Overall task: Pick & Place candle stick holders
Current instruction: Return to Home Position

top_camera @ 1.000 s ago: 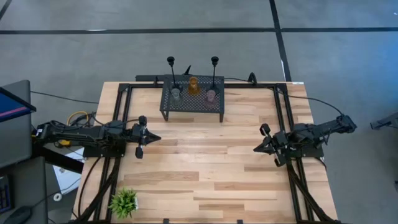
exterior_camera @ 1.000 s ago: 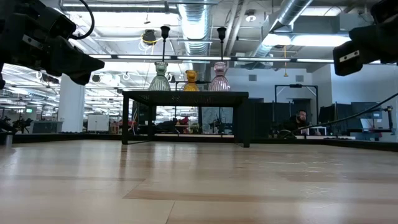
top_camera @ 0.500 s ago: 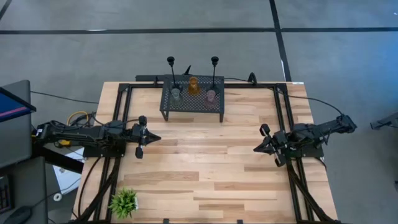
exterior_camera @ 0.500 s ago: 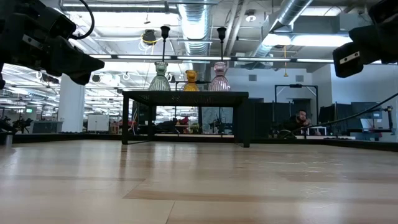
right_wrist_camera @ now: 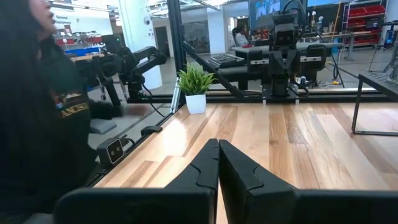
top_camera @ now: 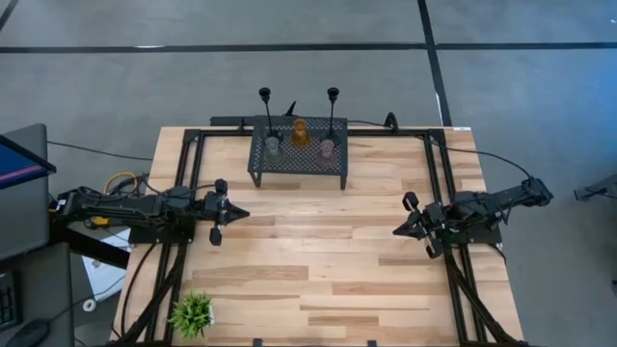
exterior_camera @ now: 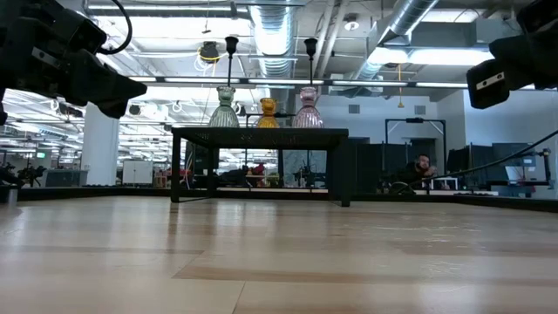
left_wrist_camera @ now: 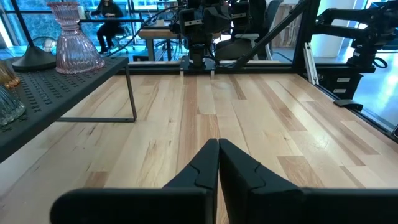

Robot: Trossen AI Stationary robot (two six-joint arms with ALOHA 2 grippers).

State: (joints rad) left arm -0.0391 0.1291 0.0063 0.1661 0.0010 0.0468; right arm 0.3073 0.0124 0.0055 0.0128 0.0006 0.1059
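All five candle stick holders stand upright on their bases on the black mesh stand [top_camera: 299,169] at the table's far middle: two tall thin black stems [top_camera: 265,96] [top_camera: 333,94], a grey-green one [top_camera: 273,146], an amber one [top_camera: 299,133] and a pink one [top_camera: 327,148]. The pink holder also shows in the left wrist view [left_wrist_camera: 76,37]. My left gripper [top_camera: 243,214] is shut and empty at the table's left side. My right gripper [top_camera: 396,231] is shut and empty at the table's right side.
A small spiky green plant [top_camera: 193,314] in a white pot stands at the table's near left corner. Black frame rails [top_camera: 193,173] run along the table's left, right and far edges. A person [right_wrist_camera: 37,112] stands close beside the table in the right wrist view.
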